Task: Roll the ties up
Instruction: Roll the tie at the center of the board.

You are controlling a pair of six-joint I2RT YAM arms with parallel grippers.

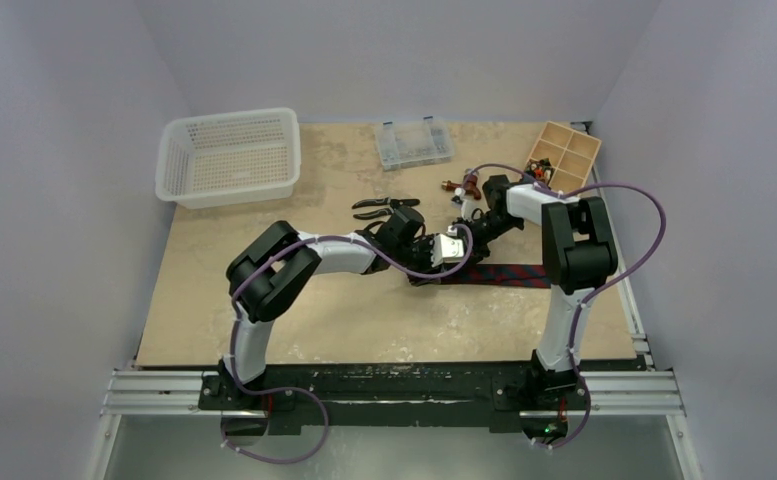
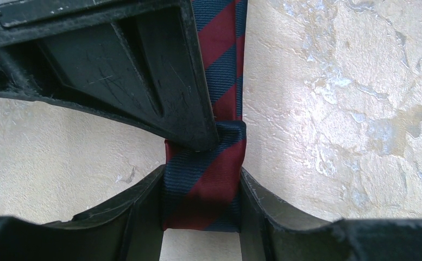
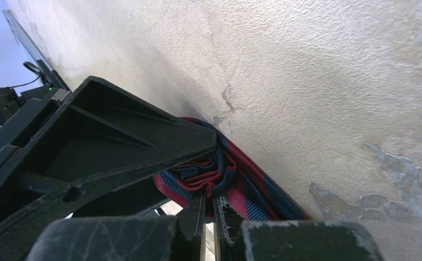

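Top external view showed the tie [image 1: 509, 273] lying as a flat striped strip on the table [image 1: 264, 310], right of centre. Its left end was hidden under the two claws, which met there. In the left wrist view the left claw [image 2: 202, 217] was closed on the small roll [image 2: 203, 185] across its width, with one finger touching each edge of the fabric. The flat part ran away from it, straight and without twist. In the right wrist view the right claw [image 3: 207, 174] appeared to be pinched on the open end of the same roll, where the coiled layers were visible.

I judged that the rolling had only begun, because most of the tie was not yet wound.

To do this step well, the next turn should be small and even. One claw should hold the roll firmly while the other takes a new hold, so that the layers do not spring open. The edges should stay in line, or the roll will become a cone. The strip should be drawn a little tight and flat.
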